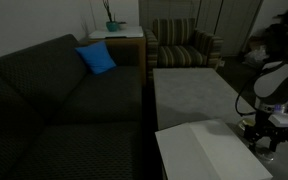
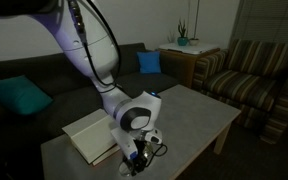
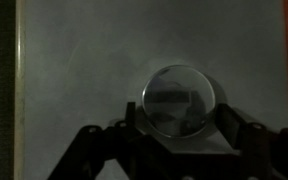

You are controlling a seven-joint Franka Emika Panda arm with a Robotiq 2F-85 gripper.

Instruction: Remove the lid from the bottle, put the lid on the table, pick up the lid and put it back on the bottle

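In the wrist view I look straight down on a round clear object. My gripper [image 3: 180, 116] is open and straddles the object, one dark finger close on each side with a narrow gap. The object stands on the mottled grey table [image 3: 74, 70]. In both exterior views the gripper [image 1: 261, 136] [image 2: 139, 160] hangs low over the table's [image 2: 199, 115] near end, and the clear object shows at its fingertips.
A white flat book [image 1: 199, 152] [image 2: 88, 136] lies on the table next to the gripper. A dark sofa [image 1: 54, 100] with a blue cushion [image 1: 96, 58] runs along one side. A striped armchair [image 1: 184, 45] and a wooden side table with a plant [image 1: 114, 32] stand beyond.
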